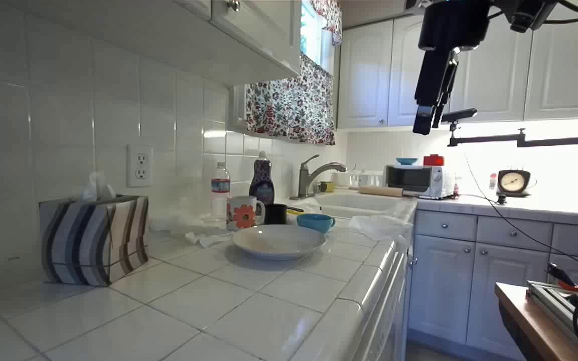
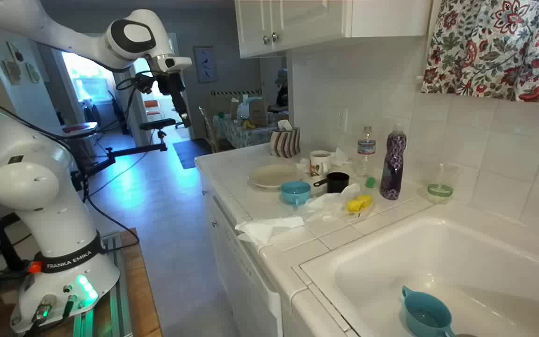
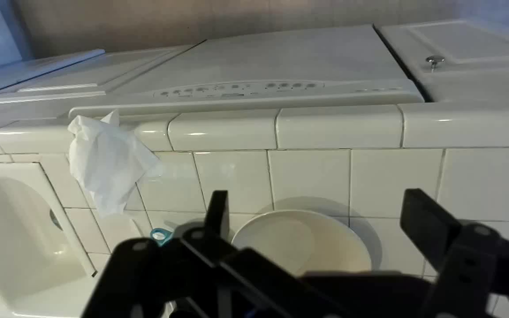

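the empty gripper [image 1: 430, 125], its fingers spread apart, hangs at upper right in an exterior view, well above the round plate [image 1: 279, 243] at lower centre, which shows between them in the wrist view, blue cup [image 1: 313, 222] just beside it.

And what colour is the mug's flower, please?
The mug's flower is orange, best seen in an exterior view.

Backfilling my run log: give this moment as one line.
gripper: open, empty, touching nothing | white plate: on counter | blue cup: in sink
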You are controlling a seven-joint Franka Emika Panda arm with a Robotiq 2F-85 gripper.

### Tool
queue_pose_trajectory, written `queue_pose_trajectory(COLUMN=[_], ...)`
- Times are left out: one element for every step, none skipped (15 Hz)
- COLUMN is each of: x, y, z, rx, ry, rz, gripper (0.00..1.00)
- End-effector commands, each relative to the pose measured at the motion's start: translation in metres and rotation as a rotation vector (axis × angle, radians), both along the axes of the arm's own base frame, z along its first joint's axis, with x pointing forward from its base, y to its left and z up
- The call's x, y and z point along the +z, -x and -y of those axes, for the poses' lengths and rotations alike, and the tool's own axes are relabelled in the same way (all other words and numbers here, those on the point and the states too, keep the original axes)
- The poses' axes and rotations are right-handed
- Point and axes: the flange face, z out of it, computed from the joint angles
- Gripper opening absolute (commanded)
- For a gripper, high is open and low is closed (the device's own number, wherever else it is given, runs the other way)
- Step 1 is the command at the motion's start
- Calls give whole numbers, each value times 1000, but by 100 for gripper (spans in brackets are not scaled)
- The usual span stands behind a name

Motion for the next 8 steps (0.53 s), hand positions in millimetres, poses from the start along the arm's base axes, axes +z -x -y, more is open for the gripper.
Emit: queue_pose_trajectory(x=[0, 0, 0, 0, 0, 0, 1, 2], y=[0, 0, 0, 0, 0, 0, -1, -2], z=[0, 0, 0, 0, 0, 0, 1, 5], rx=[0, 0, 0, 0, 0, 0, -11, -1], ry=[0, 0, 0, 0, 0, 0, -5, 6], rz=[-1, -1, -1, -1, -1, -1, 9, 18], gripper=[100, 100, 100, 100, 100, 100, 100, 100])
